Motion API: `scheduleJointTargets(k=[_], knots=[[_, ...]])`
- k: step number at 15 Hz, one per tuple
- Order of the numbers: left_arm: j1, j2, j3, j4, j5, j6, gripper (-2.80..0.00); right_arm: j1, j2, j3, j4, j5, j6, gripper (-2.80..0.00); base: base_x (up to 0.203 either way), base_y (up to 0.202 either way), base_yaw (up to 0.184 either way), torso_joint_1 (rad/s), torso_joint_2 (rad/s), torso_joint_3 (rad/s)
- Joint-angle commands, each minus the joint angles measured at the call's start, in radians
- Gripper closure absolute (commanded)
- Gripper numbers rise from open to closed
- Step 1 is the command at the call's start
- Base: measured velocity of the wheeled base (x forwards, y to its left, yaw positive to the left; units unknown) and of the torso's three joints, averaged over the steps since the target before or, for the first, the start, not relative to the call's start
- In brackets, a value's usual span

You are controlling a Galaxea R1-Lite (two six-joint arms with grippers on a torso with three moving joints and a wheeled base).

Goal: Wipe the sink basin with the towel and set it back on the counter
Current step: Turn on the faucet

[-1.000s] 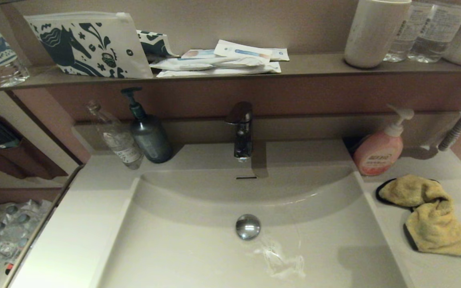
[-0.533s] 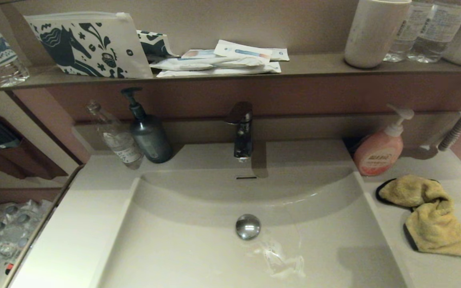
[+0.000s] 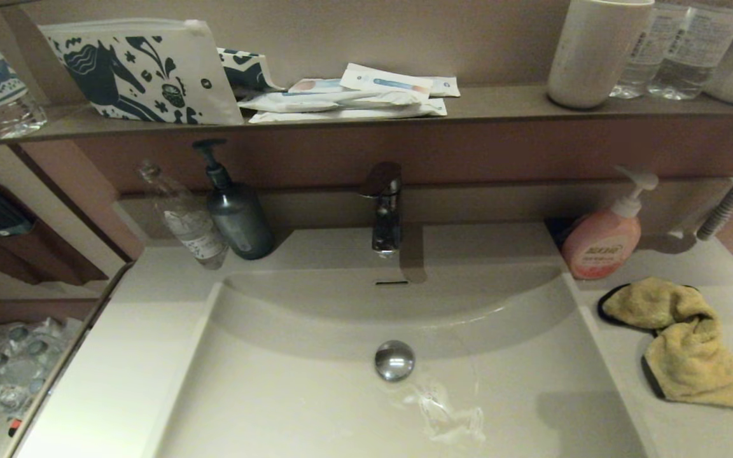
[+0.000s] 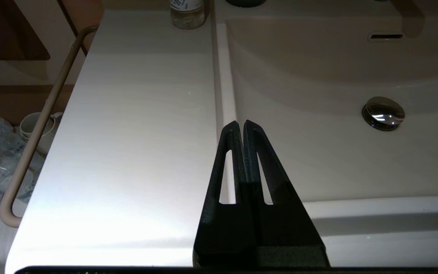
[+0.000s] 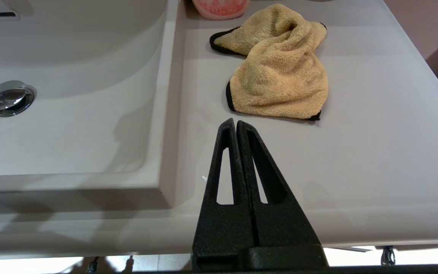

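Clearly the towel [image 5: 280, 72] lies bunched on the tabletop [image 5: 356, 152], just in front of the pink soap bottle [image 3: 602, 245], beside the sink basin [image 3: 315, 394]. The right pincer [image 5: 235, 122], clenched empty, should spread, then pinch the raised fold. The left pincer [image 4: 240, 123] waits clenched.

We count one crumpled mustard-yellow microfibre towel with black edging [image 3: 675, 340], one off-white rectangular sink basin [image 3: 315, 407] with one round chrome drain plug [image 3: 394, 360] and one narrow overflow slot [image 3: 391, 282], one chrome tap [image 3: 384, 207], two pump bottles, one dark grey [image 3: 234, 210] and one pink [image 3: 603, 238], and two black grippers, left [image 4: 240, 123] and right [image 5: 232, 121].
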State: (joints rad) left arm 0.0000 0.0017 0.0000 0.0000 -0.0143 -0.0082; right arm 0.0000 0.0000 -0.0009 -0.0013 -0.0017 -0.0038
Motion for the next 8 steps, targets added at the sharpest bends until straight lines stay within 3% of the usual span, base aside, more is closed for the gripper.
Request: scheduleJointTargets(k=[1, 8], knots=[[0.0, 0.001, 0.0, 0.0, -0.002, 0.009, 0.0, 0.0, 0.002, 0.0, 0.0, 0.0, -0.001, 0.0, 0.0, 0.0, 0.0, 0.0, 0.0, 0.0], [0.0, 0.001, -0.001, 0.002, -0.003, 0.024, 0.0, 0.0, 0.002, -0.001, 0.0, 0.0, -0.001, 0.0, 0.0, 0.0, 0.0, 0.0, 0.0, 0.0]])
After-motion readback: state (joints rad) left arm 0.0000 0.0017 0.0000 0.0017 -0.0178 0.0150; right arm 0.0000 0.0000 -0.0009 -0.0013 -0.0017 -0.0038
